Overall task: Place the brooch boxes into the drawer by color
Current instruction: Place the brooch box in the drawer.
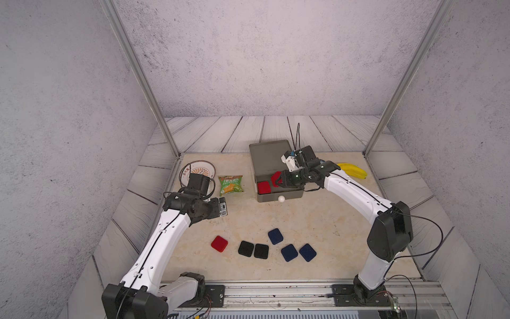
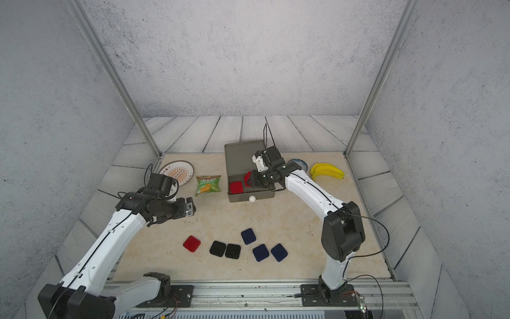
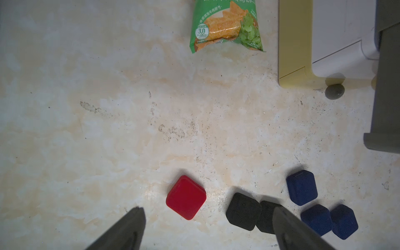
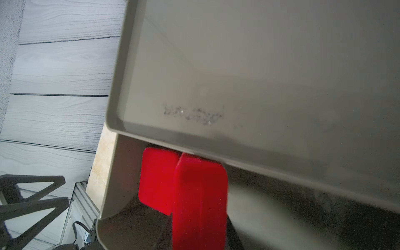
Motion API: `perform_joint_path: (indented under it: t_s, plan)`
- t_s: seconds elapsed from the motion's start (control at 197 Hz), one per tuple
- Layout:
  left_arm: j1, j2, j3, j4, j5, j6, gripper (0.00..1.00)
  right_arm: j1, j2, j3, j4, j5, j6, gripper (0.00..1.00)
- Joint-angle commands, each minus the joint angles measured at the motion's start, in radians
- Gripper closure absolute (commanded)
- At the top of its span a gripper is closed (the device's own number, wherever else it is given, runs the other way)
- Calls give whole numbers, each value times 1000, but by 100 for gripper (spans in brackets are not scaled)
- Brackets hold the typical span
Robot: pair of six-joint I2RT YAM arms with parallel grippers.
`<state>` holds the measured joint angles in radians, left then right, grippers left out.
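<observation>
The drawer chest [image 1: 269,157] stands at the back with its grey top drawer [image 1: 278,196] pulled out. One red brooch box [image 1: 264,187] lies flat inside it. My right gripper [image 1: 278,179] reaches over that drawer, shut on a second red brooch box [image 4: 200,201] held on edge beside the first [image 4: 158,179]. On the table lie a red box [image 1: 219,244], two black boxes [image 1: 246,248] and three navy boxes [image 1: 289,252]. My left gripper [image 3: 208,211] hovers open and empty to the left, with the red box [image 3: 185,197] ahead between its fingers.
A green snack packet [image 1: 230,184] and a patterned plate [image 1: 197,169] lie left of the chest. A banana bunch [image 1: 353,169] sits at the back right. The left wrist view shows the yellow [image 3: 292,43] and white [image 3: 342,32] drawers below the grey one.
</observation>
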<state>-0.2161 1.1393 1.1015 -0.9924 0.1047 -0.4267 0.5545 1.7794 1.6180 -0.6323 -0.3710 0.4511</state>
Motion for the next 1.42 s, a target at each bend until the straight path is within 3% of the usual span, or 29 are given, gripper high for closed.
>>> perform_joint_path:
  t_s: [0.0, 0.157, 0.426, 0.654, 0.856, 1.216, 1.414]
  plan:
    - [7, 2, -7, 0, 19, -1, 2, 2, 19, 64, -92, 57, -52, 58]
    - [7, 5, -24, -9, 72, -2, 2, 2, 2, 72, -123, 138, -87, 46]
    - [7, 6, -96, -28, 80, -23, 2, 2, -19, 105, -175, 229, -138, 45]
    - [7, -14, -159, -29, 60, -53, 2, 2, -37, 102, -151, 245, -180, 55]
    - [7, 3, -199, -47, 20, -97, 2, 2, -38, 97, -85, 223, -205, 74]
    - [7, 31, -217, -42, -36, -158, 2, 0, 16, 113, -52, 175, -202, 78]
    - [7, 83, -228, -30, 0, -177, 2, 0, -12, 132, -85, 188, -214, 75]
